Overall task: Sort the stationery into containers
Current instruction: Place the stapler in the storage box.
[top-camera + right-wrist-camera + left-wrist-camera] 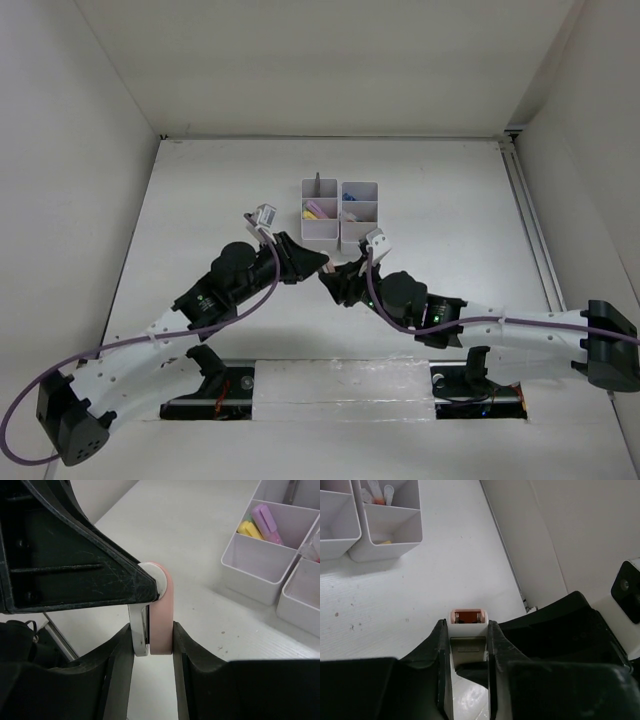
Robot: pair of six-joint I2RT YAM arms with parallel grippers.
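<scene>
In front of the white organisers [320, 233], the white-pink stapler [161, 605] is held from opposite ends. Left gripper [467, 627] and right gripper [152, 630] both clamp it.

The worktop [220, 200] is a plain white board, boxed in on three sides by matte off-white panels: a back wall [330, 60] at the far end, a left wall [60, 200] and a right wall [590, 180] rising from its side edges. A thin pale rail [530, 230] runs along the foot of the right wall. Up close the surface has a fine ribbed grain and a few small dark specks [352, 626]. At the near edge a glossy strip [340, 385] catches the light. The lighting is soft and even, and the shadows are faint.
</scene>
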